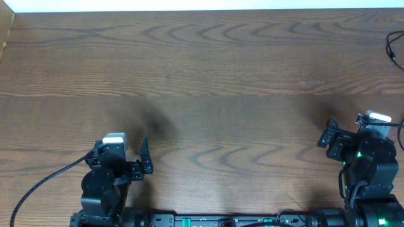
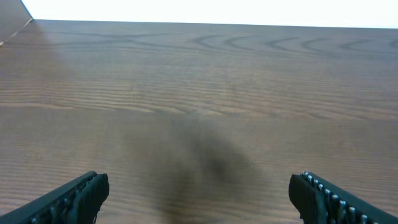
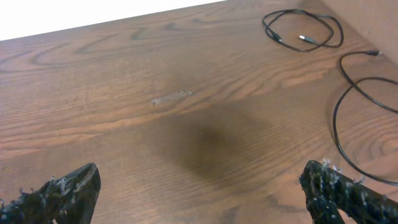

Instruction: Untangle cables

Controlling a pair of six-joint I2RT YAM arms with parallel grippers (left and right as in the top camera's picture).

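A thin black cable [image 3: 303,31] lies in a small loose loop with a plug end at the far right of the table in the right wrist view. A second thin black strand [image 3: 339,118] curves beside it, nearer my right gripper. A bit of black cable [image 1: 392,47] shows at the overhead view's right edge. No white cable is in view. My left gripper [image 1: 120,154] [image 2: 199,193] is open and empty over bare wood at the front left. My right gripper [image 1: 366,129] [image 3: 199,186] is open and empty at the front right, short of the cables.
The wooden table [image 1: 208,75] has a small pale scuff [image 1: 310,82] right of centre. A raised board edge [image 1: 5,31] stands at the far left, another [image 3: 367,18] at the far right. A thick black arm wire [image 1: 38,183] trails at the front left.
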